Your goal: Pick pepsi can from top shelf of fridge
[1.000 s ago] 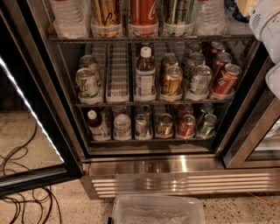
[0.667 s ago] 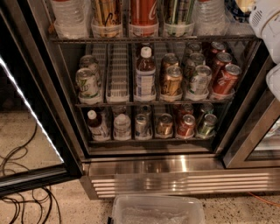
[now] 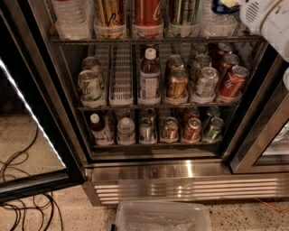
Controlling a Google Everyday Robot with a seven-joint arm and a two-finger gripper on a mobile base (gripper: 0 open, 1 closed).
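Your gripper [image 3: 241, 6] is at the fridge's [image 3: 149, 173] upper right. The pepsi can [image 3: 223, 7] is held in it, off the top shelf [image 3: 135, 40]. The arm has edged leftward since the earlier frame.

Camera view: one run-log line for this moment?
gripper: frame's top right, at glossy blue pepsi can | can: in gripper, above right end of thin dark wire top shelf | stainless-steel fridge: glass door open

The fridge [image 3: 180, 173] is open, with a clear plastic bin [image 3: 162, 217] at 6 o'clock. The pepsi can [image 3: 222, 6] is in the air at 1 o'clock. The tool [image 3: 235, 2], on a white arm [image 3: 266, 20], holds the can.
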